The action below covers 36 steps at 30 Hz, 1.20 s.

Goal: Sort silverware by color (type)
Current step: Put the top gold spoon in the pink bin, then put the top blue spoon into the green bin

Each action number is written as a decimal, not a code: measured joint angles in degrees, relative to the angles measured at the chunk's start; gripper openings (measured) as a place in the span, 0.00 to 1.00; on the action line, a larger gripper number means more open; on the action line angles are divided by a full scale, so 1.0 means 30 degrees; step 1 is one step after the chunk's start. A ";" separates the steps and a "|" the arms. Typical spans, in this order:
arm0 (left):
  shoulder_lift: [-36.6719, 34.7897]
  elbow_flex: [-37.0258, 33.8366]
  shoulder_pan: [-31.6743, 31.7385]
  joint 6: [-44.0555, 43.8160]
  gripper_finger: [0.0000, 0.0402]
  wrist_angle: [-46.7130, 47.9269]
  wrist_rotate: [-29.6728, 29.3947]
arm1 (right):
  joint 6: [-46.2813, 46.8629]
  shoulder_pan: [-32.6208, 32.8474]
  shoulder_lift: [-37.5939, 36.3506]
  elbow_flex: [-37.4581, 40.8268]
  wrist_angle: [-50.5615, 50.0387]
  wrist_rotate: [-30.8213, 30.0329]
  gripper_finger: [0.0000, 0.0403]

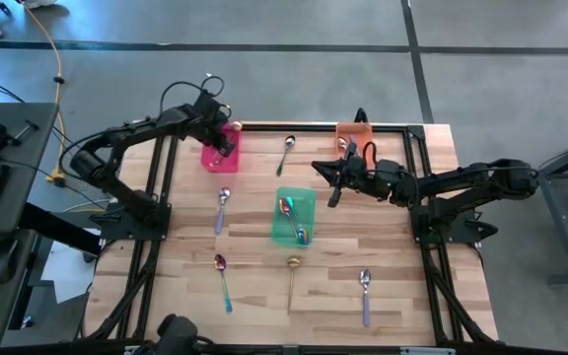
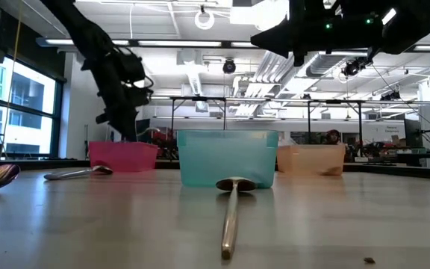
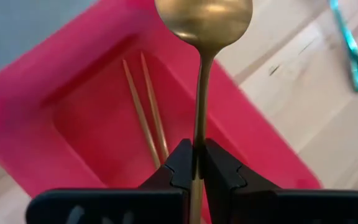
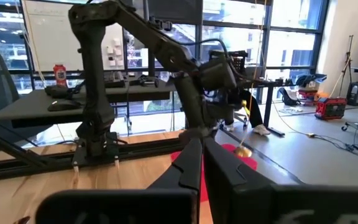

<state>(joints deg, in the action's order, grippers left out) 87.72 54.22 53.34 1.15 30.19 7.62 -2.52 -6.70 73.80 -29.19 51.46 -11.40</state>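
My left gripper [image 1: 225,141] hovers over the pink bin [image 1: 217,153] at the far left of the table, shut on a gold spoon [image 3: 202,18]. Two more gold handles [image 3: 143,106] lie inside that bin. My right gripper [image 1: 329,183] hangs shut and empty between the orange bin [image 1: 355,134] and the green bin [image 1: 292,219], which holds iridescent spoons [image 1: 292,219]. Flat on the table lie a silver spoon [image 1: 286,154], two purple-handled spoons [image 1: 222,209] [image 1: 365,294], a teal-handled spoon [image 1: 224,281] and a gold spoon [image 1: 292,280]. My left gripper pinches the gold spoon's handle [image 3: 199,134] between its two fingers, coming from above and pointing down. The handle runs across the fingers and the bowl [image 3: 204,17] sticks out to one side. The spoon is lifted clear above the pink bin's opening [image 3: 104,118].
The three bins stand across the far half of the table: pink [image 2: 123,155], green [image 2: 228,158], orange [image 2: 310,158]. A dark frame rail [image 1: 294,125] runs along the far edge. Bare wood lies between the loose spoons on the near half.
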 joint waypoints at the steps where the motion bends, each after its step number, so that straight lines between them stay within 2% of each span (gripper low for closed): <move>1: 0.0274 0.0000 0.0009 0.0000 0.02 -0.0101 -0.0009 | -0.0001 0.0000 0.0000 0.0000 0.0000 0.0000 0.00; 8: 0.1450 0.0000 0.0002 -0.0113 0.03 -0.0696 -0.0708 | -0.0142 0.0000 0.0000 0.0000 -0.0136 0.0000 0.00; 15: 0.1186 0.0000 0.0002 -0.0006 0.19 -0.0639 -0.1220 | -0.0117 0.0000 -0.0007 0.0000 -0.0532 -0.0007 0.00; 19: 0.0784 -0.0004 -0.0071 0.0286 0.23 -0.0625 -0.1473 | -0.0158 0.0000 -0.0017 -0.0005 -0.0912 -0.0007 0.00; 25: -0.1114 -0.1876 -0.0942 0.0302 0.19 -0.3757 -0.1772 | 0.0067 0.0000 -0.1056 -0.0007 -0.3075 -0.0092 0.00; 31: -0.4265 -0.5280 -0.2751 -0.0322 0.11 -0.8485 -0.1776 | 0.2019 0.0622 -0.2850 -0.0015 -0.7692 -0.1626 0.00; 36: -0.6907 -0.7723 -0.4994 -0.0430 0.06 -1.1751 -0.1741 | 0.4581 0.2217 -0.3055 -0.0015 -1.1786 -0.2759 0.00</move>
<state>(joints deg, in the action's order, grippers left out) 67.00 31.05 38.35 -0.14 -5.06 2.39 11.22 -0.05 64.64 -29.23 16.11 -19.68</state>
